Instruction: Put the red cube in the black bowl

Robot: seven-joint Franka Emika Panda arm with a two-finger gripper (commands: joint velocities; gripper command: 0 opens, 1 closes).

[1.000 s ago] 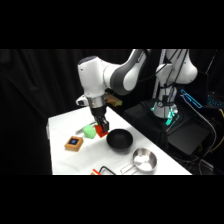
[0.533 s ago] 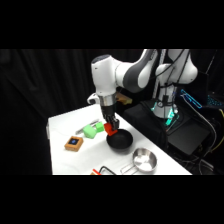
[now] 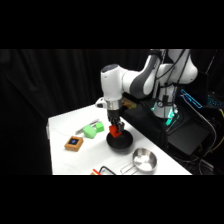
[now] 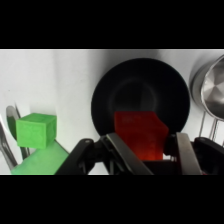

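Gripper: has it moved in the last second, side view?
Yes. The gripper, shut on the red cube, has shifted right across the picture, from above the green block to directly over the black bowl.

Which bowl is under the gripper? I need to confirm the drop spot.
The black bowl, matte and round, lies below the gripper, which holds the red cube. The shiny silver bowl sits off to the side.
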